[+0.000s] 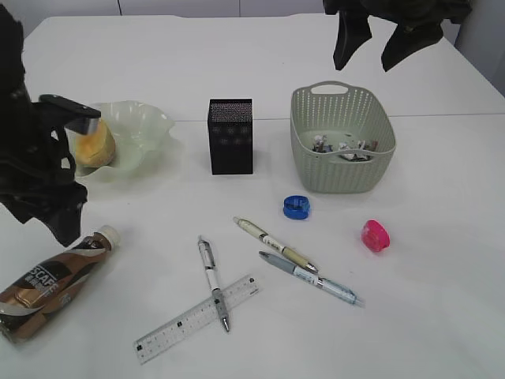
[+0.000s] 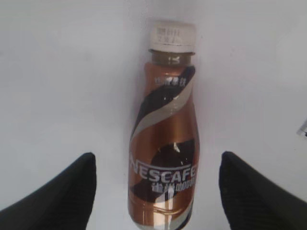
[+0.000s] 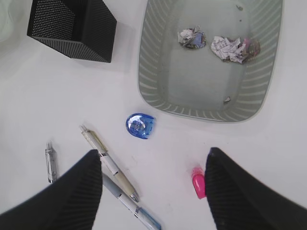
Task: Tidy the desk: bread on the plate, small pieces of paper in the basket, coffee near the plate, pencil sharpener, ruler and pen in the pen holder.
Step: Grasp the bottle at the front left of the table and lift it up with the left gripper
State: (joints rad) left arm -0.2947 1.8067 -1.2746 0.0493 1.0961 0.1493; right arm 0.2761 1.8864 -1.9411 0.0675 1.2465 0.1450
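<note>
Lying on its side at the near left edge of the desk (image 1: 442,316), the coffee (image 1: 54,282) points its white cap toward the plate; in the left wrist view it sits centred between the black fingers of the left gripper (image 2: 156,191), whose jaws stand wide apart on either side of the bottle without touching it. Beyond the bottle, the plate (image 1: 146,126) rests at the left with the bread (image 1: 96,146) on it, partly hidden by the left arm. To the right stands the basket (image 1: 341,140), holding several crumpled small pieces of paper (image 3: 218,44). Between plate and basket the pen holder (image 1: 231,136) stands upright, with nothing showing in the part of its inside that the right wrist view takes in. The right gripper (image 3: 153,191) hangs with its jaws apart and nothing between them, above the blue pencil sharpener (image 3: 140,126) and a pink pencil sharpener (image 1: 375,235). Toward the front, the ruler (image 1: 197,317) lies flat with a silver pen (image 1: 213,283) crossing over it; a cream pen (image 1: 274,243) and a blue-grey pen (image 1: 311,278) lie just beside each other further right.
</note>
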